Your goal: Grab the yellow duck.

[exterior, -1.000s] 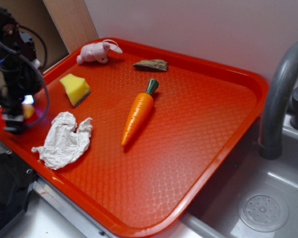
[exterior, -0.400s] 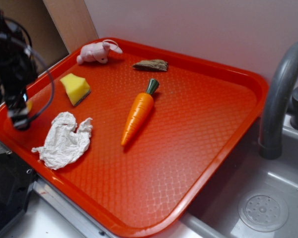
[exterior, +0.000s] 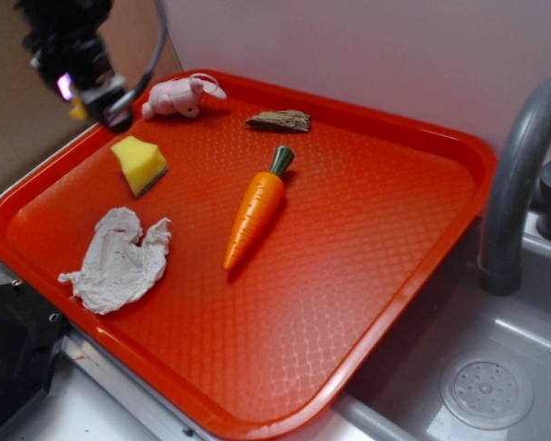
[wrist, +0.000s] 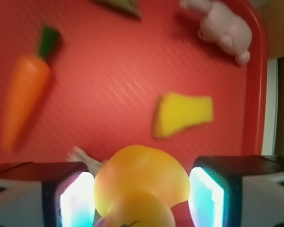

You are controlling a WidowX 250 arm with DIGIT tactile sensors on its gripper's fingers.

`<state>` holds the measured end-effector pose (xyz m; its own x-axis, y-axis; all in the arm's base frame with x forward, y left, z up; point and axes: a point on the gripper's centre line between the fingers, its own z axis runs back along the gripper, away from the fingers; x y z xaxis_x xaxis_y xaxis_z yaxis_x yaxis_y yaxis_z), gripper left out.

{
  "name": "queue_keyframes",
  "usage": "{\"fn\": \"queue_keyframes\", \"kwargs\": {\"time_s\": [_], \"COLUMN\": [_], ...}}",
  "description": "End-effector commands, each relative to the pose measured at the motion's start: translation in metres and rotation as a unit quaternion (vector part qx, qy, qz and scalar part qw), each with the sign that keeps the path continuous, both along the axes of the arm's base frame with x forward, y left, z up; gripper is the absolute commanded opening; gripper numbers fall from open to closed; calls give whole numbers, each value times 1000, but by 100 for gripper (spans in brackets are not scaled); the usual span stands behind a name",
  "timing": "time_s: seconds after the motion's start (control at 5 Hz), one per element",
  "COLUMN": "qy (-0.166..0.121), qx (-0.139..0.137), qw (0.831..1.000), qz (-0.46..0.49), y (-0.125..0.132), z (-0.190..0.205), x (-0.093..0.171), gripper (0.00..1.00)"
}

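The yellow duck (wrist: 141,182), glossy and round, fills the space between my two lit fingers in the wrist view, its head nearest the camera. My gripper (wrist: 141,201) is shut on it. From the exterior view the gripper (exterior: 94,103) hangs high over the tray's far left corner, and only a small yellow bit of the duck (exterior: 77,112) peeks out beside it.
On the red tray (exterior: 376,184) lie a yellow wedge sponge (exterior: 139,163), a pink plush rabbit (exterior: 179,96), a toy carrot (exterior: 255,209), a crumpled white cloth (exterior: 119,257) and a brown bark-like piece (exterior: 279,120). A grey faucet (exterior: 519,175) and sink stand at the right.
The gripper has risen from the tray's left edge and moved back toward the far left corner, carrying the duck off the tray surface.
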<state>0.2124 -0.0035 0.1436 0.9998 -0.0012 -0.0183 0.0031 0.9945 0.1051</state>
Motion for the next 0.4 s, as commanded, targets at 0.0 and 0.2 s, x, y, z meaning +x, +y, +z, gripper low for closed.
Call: {"fn": "queue_keyframes", "kwargs": {"time_s": [0.0,0.2], "qy": [-43,-92], "qx": [-24,-59], "qw": [997,992], "qz": [57,59], "y": [-30,-21], "z": [67,76], "x": [37,38], "gripper": [0,0]}}
